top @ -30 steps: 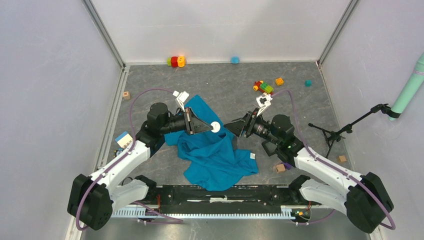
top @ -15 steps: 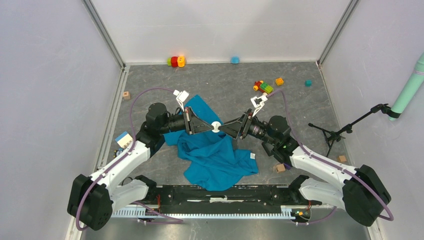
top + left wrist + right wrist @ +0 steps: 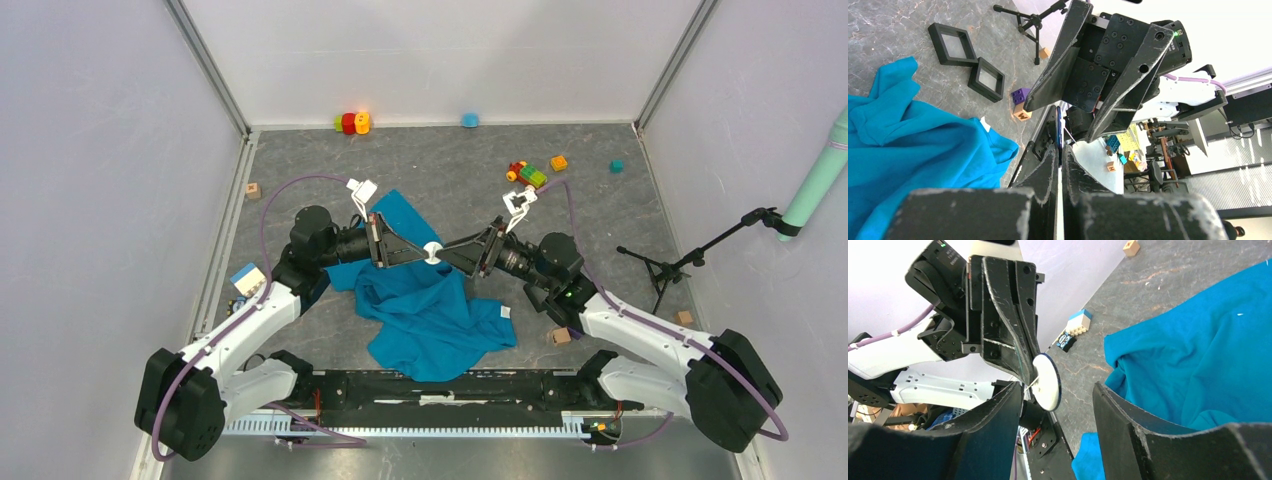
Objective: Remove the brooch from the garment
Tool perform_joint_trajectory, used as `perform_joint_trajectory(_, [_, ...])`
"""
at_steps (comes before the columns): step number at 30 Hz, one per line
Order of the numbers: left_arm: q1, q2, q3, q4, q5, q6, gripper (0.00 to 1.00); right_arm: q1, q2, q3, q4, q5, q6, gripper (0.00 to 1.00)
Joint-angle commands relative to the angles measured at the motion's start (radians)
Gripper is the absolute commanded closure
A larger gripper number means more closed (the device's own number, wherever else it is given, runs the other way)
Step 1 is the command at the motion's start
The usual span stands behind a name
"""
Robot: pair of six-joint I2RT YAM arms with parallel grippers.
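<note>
The brooch (image 3: 432, 251) is a small round disc, white on the face I see, with a dark blue rim (image 3: 1047, 382). My left gripper (image 3: 424, 254) is shut on it and holds it in the air over the crumpled blue garment (image 3: 430, 310), apart from the cloth. In the left wrist view the brooch (image 3: 1059, 127) shows edge-on, just past my left gripper (image 3: 1059, 150). My right gripper (image 3: 1057, 390) is open, one finger on each side of the brooch, touching nothing. The garment (image 3: 1198, 350) lies below and to the right.
Two black square frames (image 3: 953, 45) lie on the grey table beyond the cloth, with a purple block (image 3: 1020, 95) beside a wooden one. Toy blocks (image 3: 527, 175) are scattered at the back. A microphone stand (image 3: 690, 262) is at the right.
My right gripper has moved left to meet the left one, so its fingers now flank the brooch, and its jaws have narrowed a little. The left gripper has kept its hold.
</note>
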Motion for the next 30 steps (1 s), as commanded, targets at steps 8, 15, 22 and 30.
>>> perform_joint_trajectory(8, [-0.004, -0.003, -0.004, 0.054, 0.029, -0.037, 0.98, 0.011, 0.031, 0.033, 0.120, -0.016, 0.032, 0.43])
perform_joint_trajectory(15, [-0.007, -0.004, -0.009, 0.056, 0.038, -0.036, 0.98, 0.023, 0.065, 0.044, 0.128, -0.015, 0.035, 0.48])
perform_joint_trajectory(22, [-0.009, -0.013, -0.008, 0.056, 0.040, -0.039, 0.98, 0.025, 0.065, 0.032, 0.121, -0.005, 0.027, 0.55])
perform_joint_trajectory(30, [-0.007, -0.014, -0.003, 0.056, 0.038, -0.045, 0.98, 0.025, 0.036, 0.021, 0.064, 0.023, -0.014, 0.59])
